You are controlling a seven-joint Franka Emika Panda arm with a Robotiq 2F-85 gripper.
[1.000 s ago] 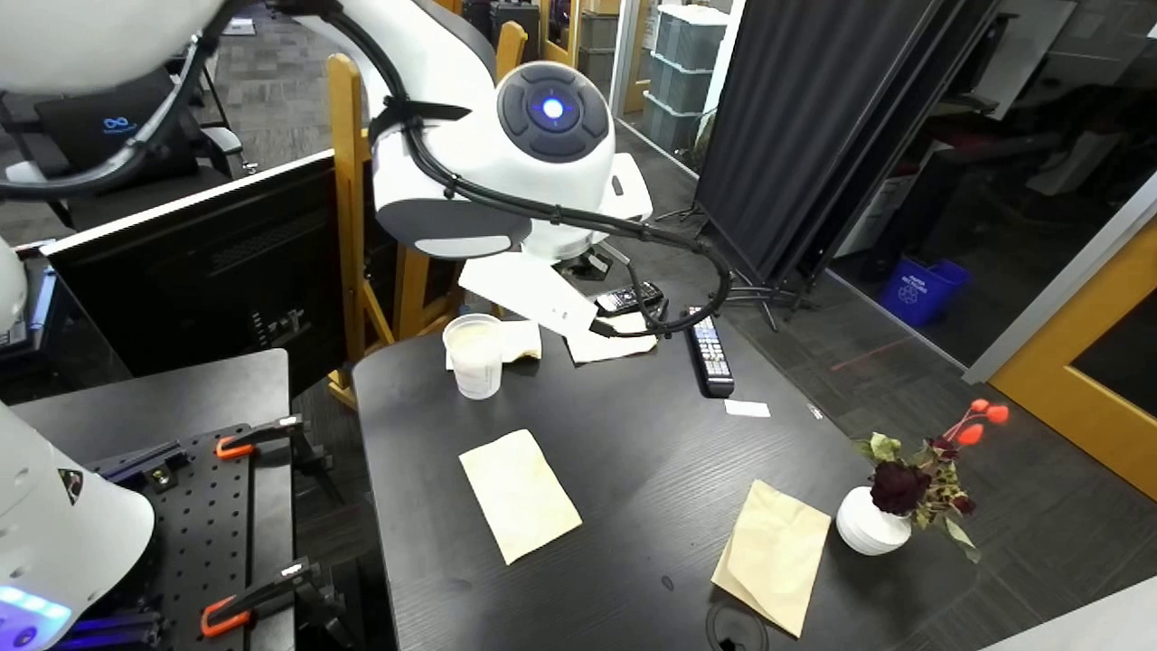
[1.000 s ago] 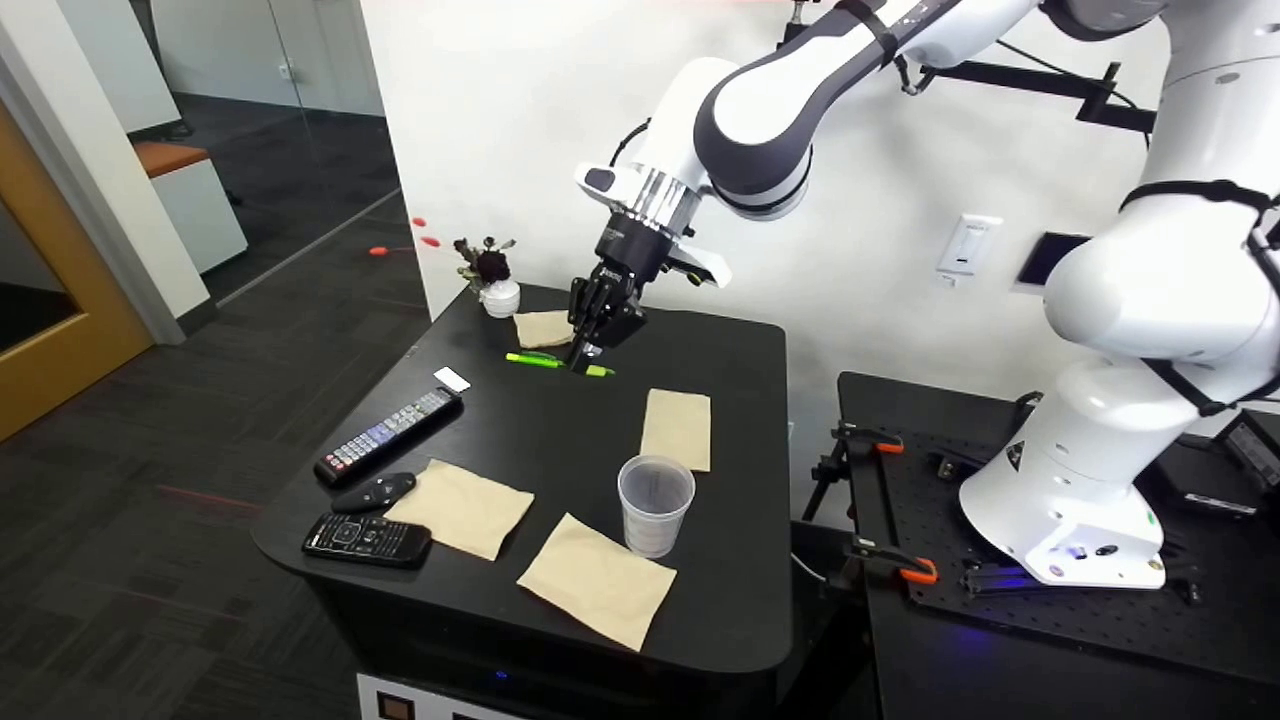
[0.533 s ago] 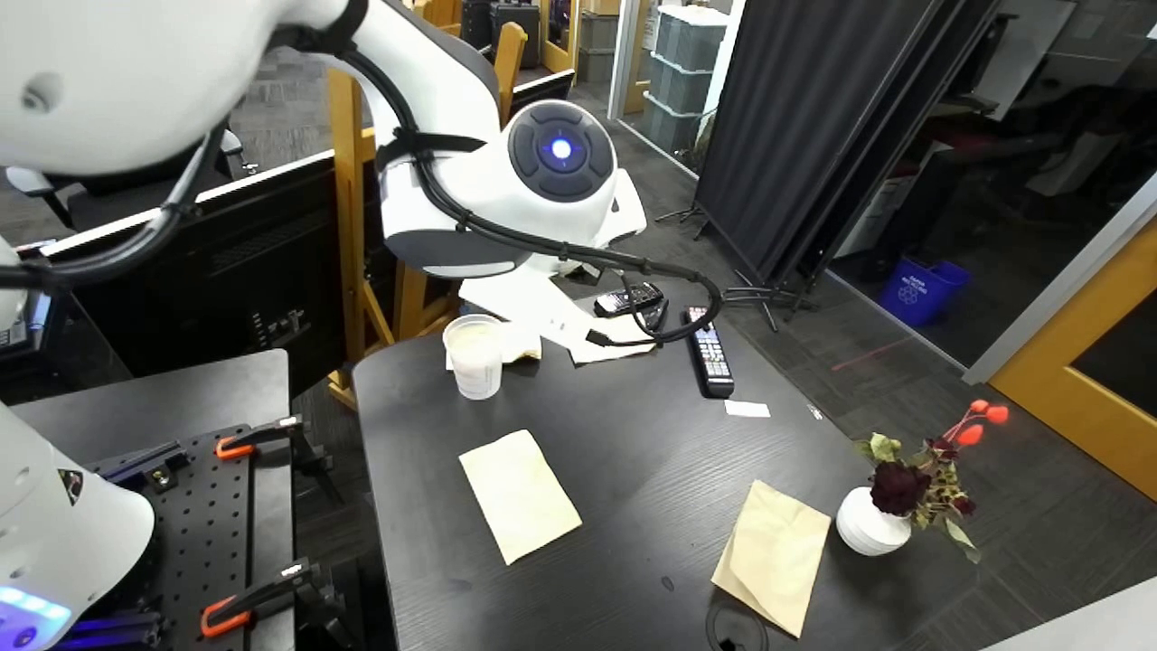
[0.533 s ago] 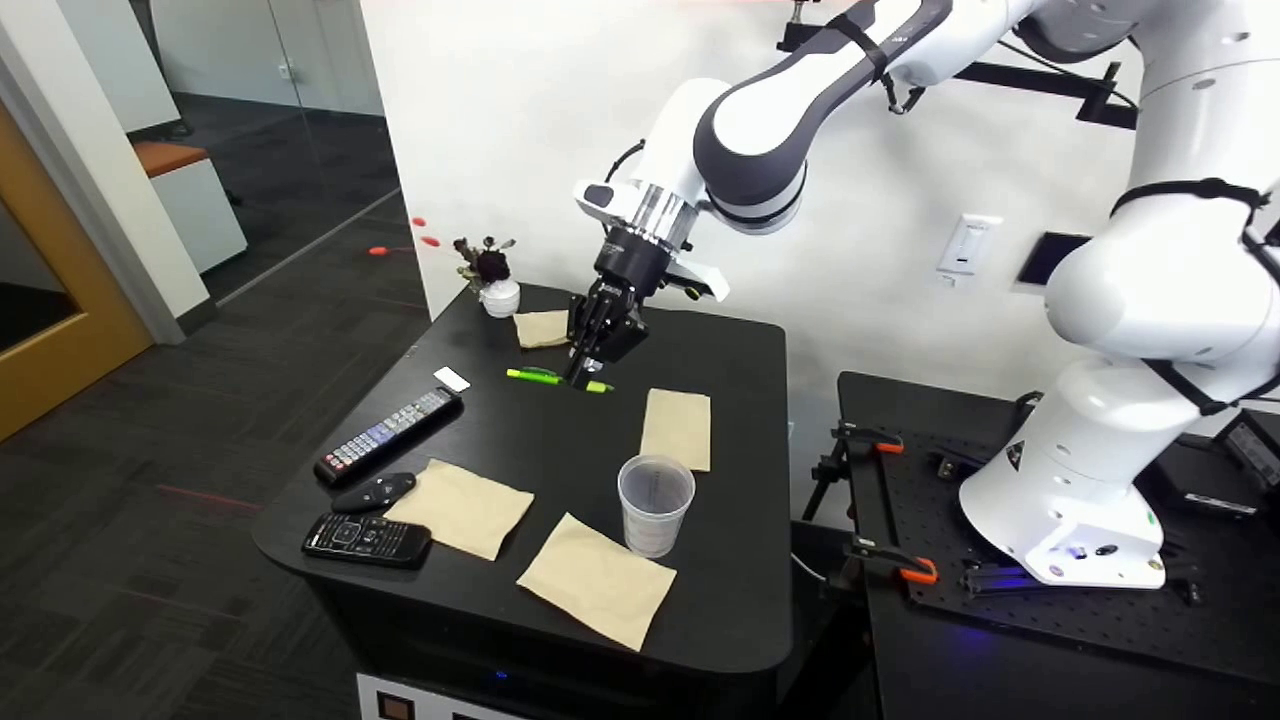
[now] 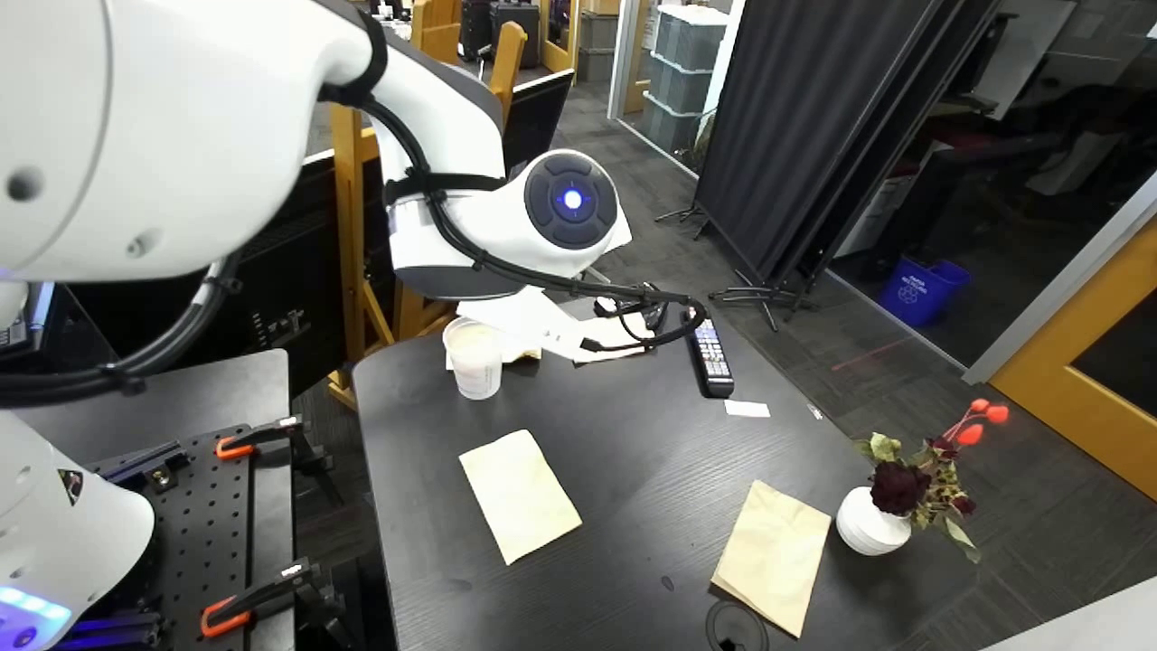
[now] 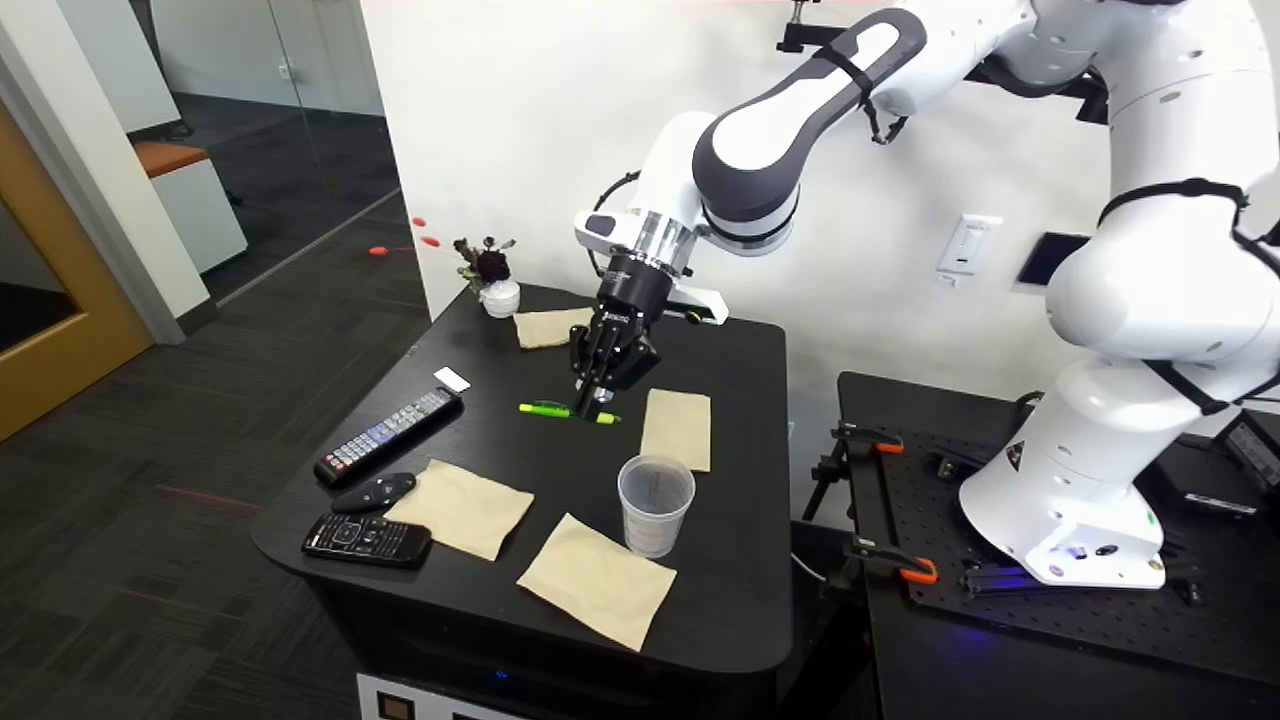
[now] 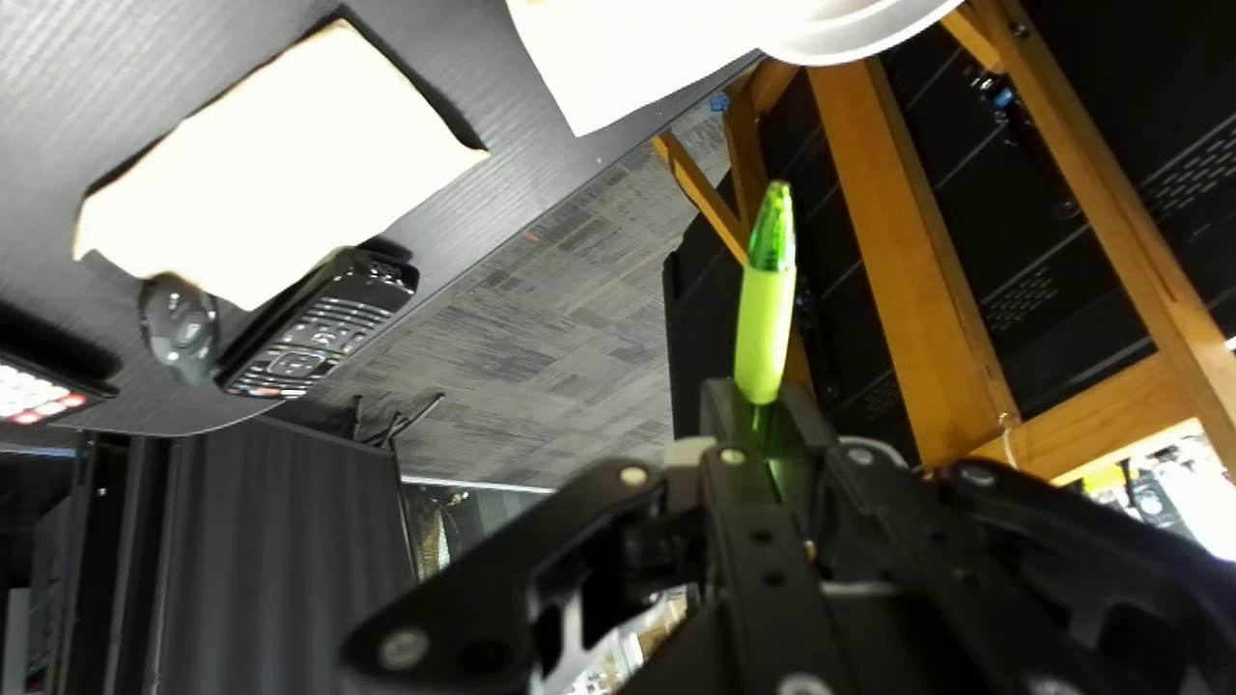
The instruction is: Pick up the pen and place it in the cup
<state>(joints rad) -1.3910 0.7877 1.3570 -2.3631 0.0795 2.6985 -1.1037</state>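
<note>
Green pen [image 7: 766, 319] is pinched in the gripper [image 7: 764, 421]
Hangs kinda level, apart from the plastic cup [image 6: 655, 512].

Wrist view: napkin [image 7: 280, 164] overexposed, shadow at its edge, table [image 7: 87, 87] streaked with glare, gripper [image 7: 768, 415] blurred | in an exterior view: wall [image 6: 520, 120] bright, floor [image 6: 170, 470] dim

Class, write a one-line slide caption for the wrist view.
A green pen held in the gripper, the white cup cut off at the top edge, black remotes on the table.
</note>
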